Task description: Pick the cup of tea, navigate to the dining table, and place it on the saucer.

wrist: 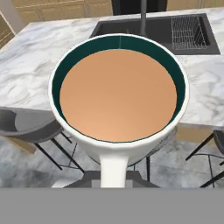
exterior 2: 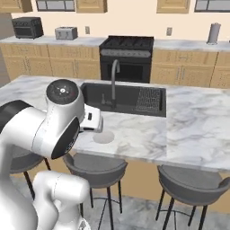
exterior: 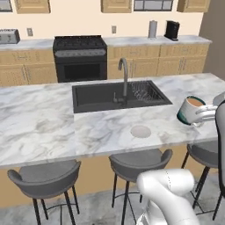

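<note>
While the cup of tea [exterior: 192, 110] is carried in the gripper [exterior: 203, 115], finger state undeterminable, the dining table [exterior: 39, 127] is reached; placement on saucer [exterior: 140, 131] remains.

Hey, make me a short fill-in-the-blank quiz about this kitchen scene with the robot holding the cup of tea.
1. The hand holds the cup of tea in the air, not yet set on the ____.
2. The saucer lies on the dining table, in front of the black ____.
3. The liquid in the cup is ____ in colour.
4. Under the table's near edge stand grey ____.

Missing words: saucer; sink; brown; stools
</note>
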Tool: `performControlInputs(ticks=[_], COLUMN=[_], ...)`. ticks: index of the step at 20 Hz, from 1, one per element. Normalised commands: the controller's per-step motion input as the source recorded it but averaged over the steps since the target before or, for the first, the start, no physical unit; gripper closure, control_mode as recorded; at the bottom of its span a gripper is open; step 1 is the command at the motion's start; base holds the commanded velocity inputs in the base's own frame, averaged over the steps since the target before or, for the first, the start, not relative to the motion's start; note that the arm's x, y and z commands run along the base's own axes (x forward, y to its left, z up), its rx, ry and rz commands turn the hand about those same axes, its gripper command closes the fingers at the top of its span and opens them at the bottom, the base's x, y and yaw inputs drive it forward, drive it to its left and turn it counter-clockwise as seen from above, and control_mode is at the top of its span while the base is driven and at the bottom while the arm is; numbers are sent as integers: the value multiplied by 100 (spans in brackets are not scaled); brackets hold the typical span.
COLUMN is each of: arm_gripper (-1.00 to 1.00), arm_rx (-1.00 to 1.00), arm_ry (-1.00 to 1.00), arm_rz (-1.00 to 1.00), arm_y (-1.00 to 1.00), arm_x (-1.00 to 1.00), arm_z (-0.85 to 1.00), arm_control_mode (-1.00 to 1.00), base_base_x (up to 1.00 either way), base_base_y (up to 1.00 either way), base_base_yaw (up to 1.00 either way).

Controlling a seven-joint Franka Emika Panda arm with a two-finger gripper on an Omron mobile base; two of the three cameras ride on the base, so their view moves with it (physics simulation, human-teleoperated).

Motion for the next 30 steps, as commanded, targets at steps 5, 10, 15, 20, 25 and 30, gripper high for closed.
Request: performControlInputs(ticks=[5,10,15,20,25,30], arm_gripper=[100,100,100,100,100,100], arm_rx=[0,0,0,0,-1,-10], arm_ry=[0,0,0,4,10,6], arm_rz=[0,0,0,8,23,27], arm_y=[0,0,0,-7,-14,-4], arm_x=[0,0,0,30,68,52], arm_z=[0,0,0,-7,-33,-43], arm_control_mode=[100,100,100,-100,-100,-100], base_base_x=[55,57,64,43,0,0], base_base_y=[-10,-10,-21,-12,0,0], base_base_yaw=[14,13,16,11,0,0])
